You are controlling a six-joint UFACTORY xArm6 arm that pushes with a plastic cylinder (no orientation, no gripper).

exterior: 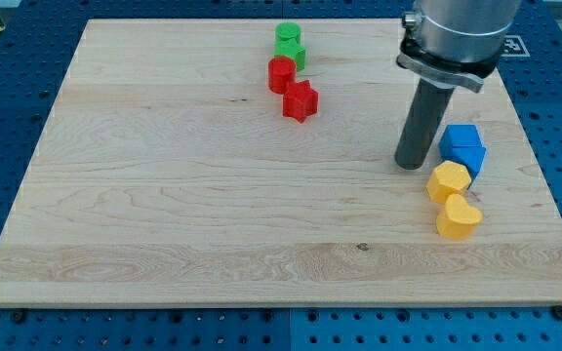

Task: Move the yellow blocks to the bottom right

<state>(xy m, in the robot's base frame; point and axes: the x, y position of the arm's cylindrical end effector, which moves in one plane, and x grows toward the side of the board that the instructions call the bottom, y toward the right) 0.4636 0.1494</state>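
Two yellow blocks lie at the view's lower right of the wooden board: a yellow hexagonal block (449, 181) and, just below it and touching, a yellow heart-shaped block (458, 218). My tip (412, 164) stands on the board just left of the hexagonal block and slightly above it, close to it but apart. Two blue blocks (462, 147) sit right of the tip, touching the top of the yellow hexagonal block.
A green block pair (289, 45) sits at the view's top centre, with a red cylinder (281, 74) and a red star-shaped block (301, 99) just below. The board's right edge (544, 185) runs near the yellow blocks.
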